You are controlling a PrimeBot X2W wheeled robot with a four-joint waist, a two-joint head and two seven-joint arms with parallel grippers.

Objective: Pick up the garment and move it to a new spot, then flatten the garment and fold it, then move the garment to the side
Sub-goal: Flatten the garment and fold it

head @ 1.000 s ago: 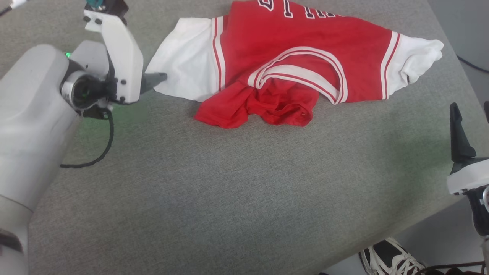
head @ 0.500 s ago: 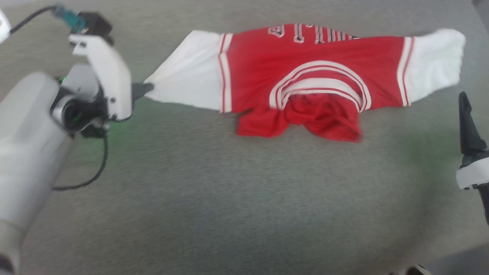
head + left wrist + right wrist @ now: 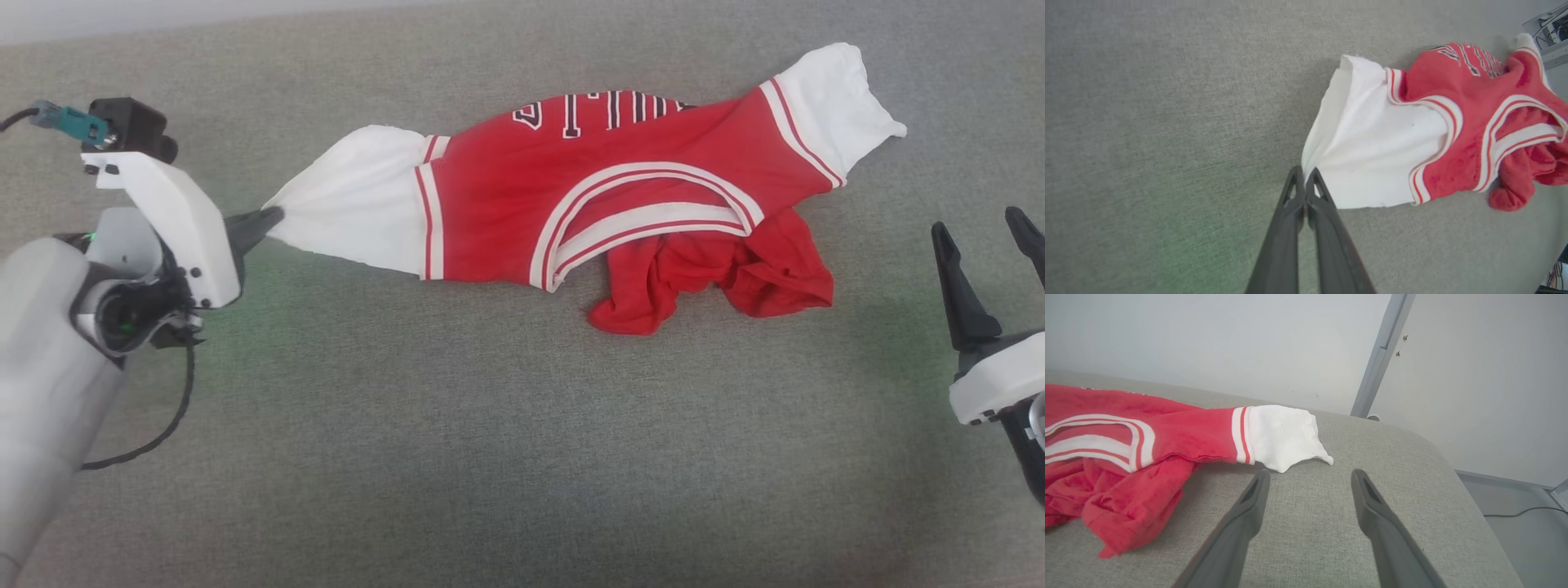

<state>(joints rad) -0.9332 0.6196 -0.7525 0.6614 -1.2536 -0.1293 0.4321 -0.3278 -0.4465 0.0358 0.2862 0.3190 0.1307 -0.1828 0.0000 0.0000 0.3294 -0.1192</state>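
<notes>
On the worktop, my left jaws pinch the garment by one white sleeve; my right jaws stand spread, empty.

Even, bright, diffuse light; soft, shallow shadows edge the garment. A faint green glow tints the counter beside the left tool. Wrist views bow toward their edges; head view is slightly soft.

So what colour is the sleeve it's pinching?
The sleeve is white with red-striped trim; clearest in the left wrist view.
</notes>
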